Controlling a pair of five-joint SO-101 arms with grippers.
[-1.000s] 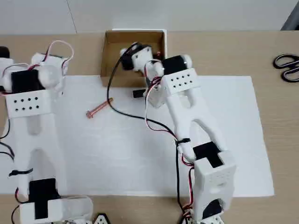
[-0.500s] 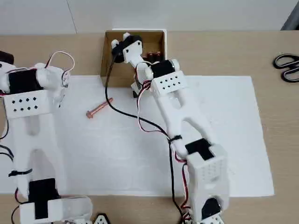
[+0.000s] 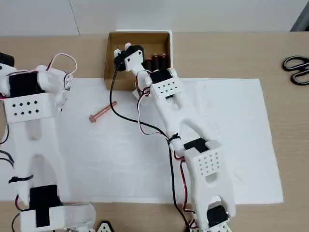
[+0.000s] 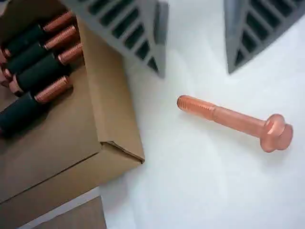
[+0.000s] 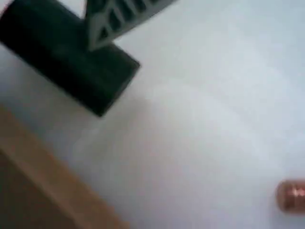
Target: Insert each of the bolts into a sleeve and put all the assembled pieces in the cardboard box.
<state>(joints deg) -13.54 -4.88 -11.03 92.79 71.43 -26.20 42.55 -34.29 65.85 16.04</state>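
Paper sheet (image 3: 120, 159): white, spread over the table (image 3: 231, 53).
Right arm (image 3: 166, 89): stretched to the cardboard box (image 3: 107, 58); right gripper (image 5: 102, 28) is at the black sleeve (image 5: 66, 57) — grip cannot be told.
Left gripper (image 4: 195, 67): spread wide, empty, over the bolt (image 4: 236, 121).
Assembled pieces (image 4: 33, 71): seemingly four, inside the box.
Bolt: flat on the sheet, near the box.
Sleeve: on the sheet, just beside the box wall.

Shiny coppery metal bolt (image 4: 233, 123), matt cardboard box (image 4: 108, 98), smooth white paper sheet (image 4: 214, 191)
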